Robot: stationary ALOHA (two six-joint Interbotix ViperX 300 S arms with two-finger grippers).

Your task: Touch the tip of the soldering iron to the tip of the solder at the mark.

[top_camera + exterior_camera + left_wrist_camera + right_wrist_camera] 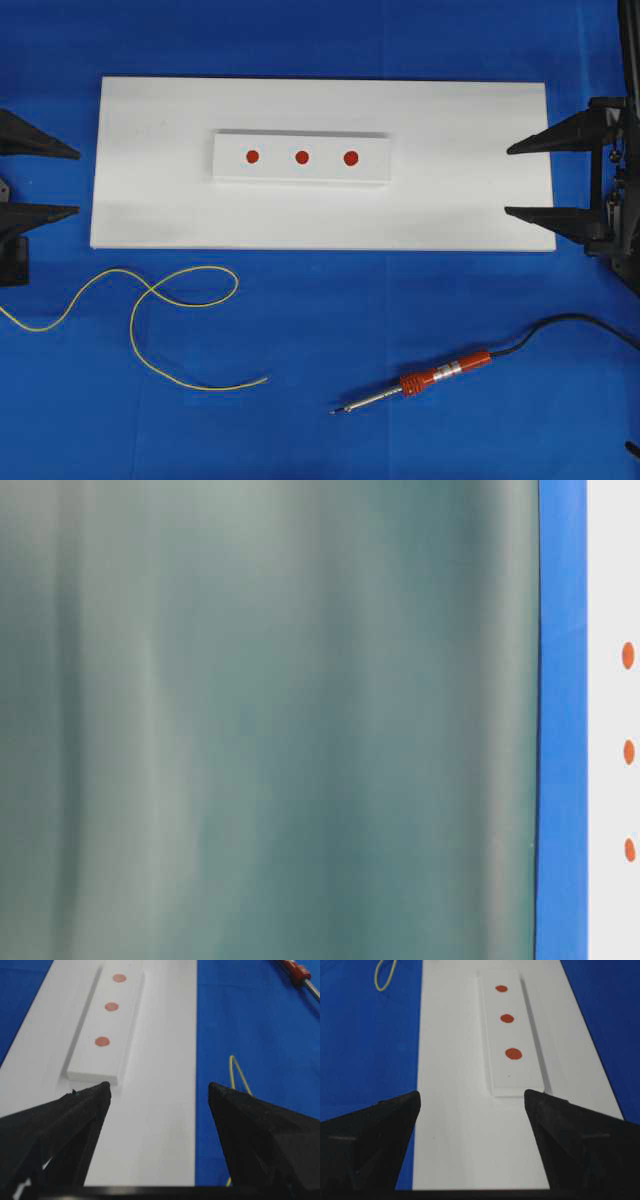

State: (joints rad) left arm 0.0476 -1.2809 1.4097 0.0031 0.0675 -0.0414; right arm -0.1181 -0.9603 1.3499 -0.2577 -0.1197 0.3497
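blurred grey-green sheet [270, 720] filling table-level view

Blurred grey-green surface [270, 720], blue strip [562, 720], three orange dots [628, 752]

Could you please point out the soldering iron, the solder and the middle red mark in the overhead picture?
soldering iron [432, 379]: overhead view, on its red-orange handle.
solder [190, 302]: overhead view, on the yellow wire's loop.
middle red mark [302, 157]: overhead view, on the dot's centre.

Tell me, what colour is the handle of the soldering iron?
Red-orange, seen best in the overhead view: soldering iron.
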